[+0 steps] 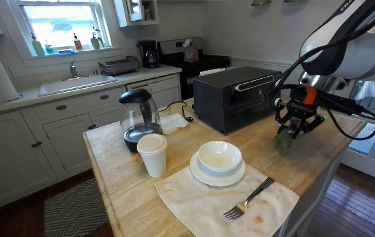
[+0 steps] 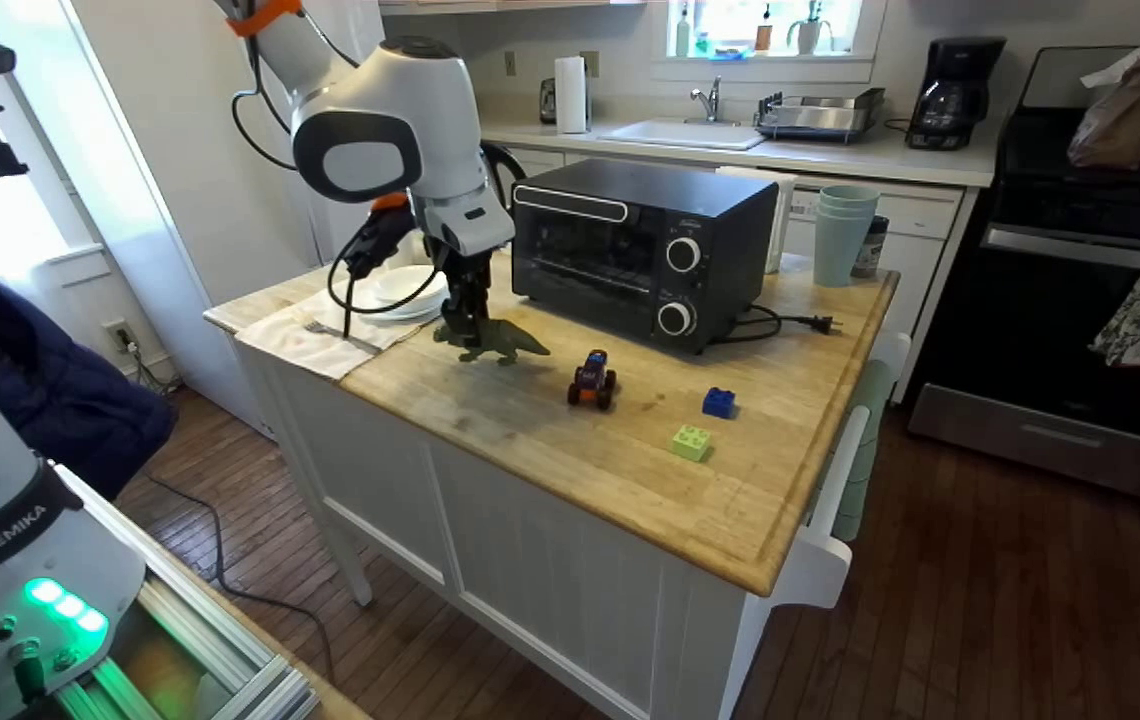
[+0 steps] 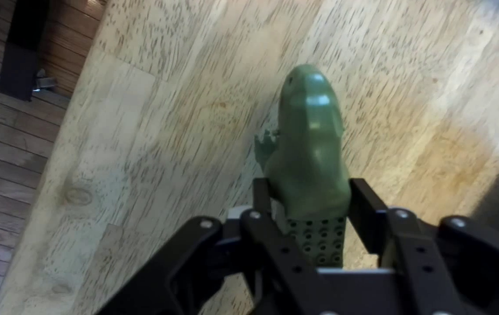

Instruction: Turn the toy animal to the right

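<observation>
Gripping the glossy, dark green, long-tailed toy animal across its body, our black linkage gripper stands with its 2 dark fingers against opposite flanks, apparently clamped. We find the toy animal over or on the pale wooden tabletop, in from the long edge at the wrist view's left, nearer the corner with the cream cloth napkin than the opposite short edge. Snout lies ahead of the fingers, towards the napkin's end; tail points back towards that short edge. This axis runs roughly along the long edge, so we judge the coming turn needs a flat wrist twist, swinging snout and tail opposite ways.
</observation>
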{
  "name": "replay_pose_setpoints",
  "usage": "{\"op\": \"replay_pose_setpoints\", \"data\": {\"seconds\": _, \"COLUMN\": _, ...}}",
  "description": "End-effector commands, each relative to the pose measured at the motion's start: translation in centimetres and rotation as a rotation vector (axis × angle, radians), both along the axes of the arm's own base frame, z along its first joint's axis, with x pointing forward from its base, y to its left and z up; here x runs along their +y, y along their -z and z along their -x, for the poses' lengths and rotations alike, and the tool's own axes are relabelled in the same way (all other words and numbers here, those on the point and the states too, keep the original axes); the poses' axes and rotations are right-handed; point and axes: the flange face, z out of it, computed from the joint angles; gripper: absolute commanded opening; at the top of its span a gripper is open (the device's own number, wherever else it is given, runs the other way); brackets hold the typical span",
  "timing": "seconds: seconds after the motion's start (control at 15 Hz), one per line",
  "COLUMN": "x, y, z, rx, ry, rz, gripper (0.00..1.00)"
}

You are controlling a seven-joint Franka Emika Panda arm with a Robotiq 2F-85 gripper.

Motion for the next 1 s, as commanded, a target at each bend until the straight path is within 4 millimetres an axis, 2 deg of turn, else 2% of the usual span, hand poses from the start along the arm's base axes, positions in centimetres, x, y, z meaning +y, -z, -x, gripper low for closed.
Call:
{"op": "replay_pose_setpoints", "data": {"seconds": 0.0, "x": -0.65, "y": 0.69, "z": 0.40, "rx": 0.044, "ry": 0.072, "rz": 0.012, "gripper": 0.23}}
{"op": "replay_pose_setpoints", "data": {"seconds": 0.4, "x": -1.21, "y": 1.49, "z": 0.60, "rx": 0.090, "ry": 0.144, "rz": 0.030, "gripper": 0.23}}
{"op": "replay_pose_setpoints", "data": {"seconds": 0.93, "x": -0.94, "y": 1.50, "z": 0.34, "rx": 0.101, "ry": 0.198, "rz": 0.009, "gripper": 0.23}}
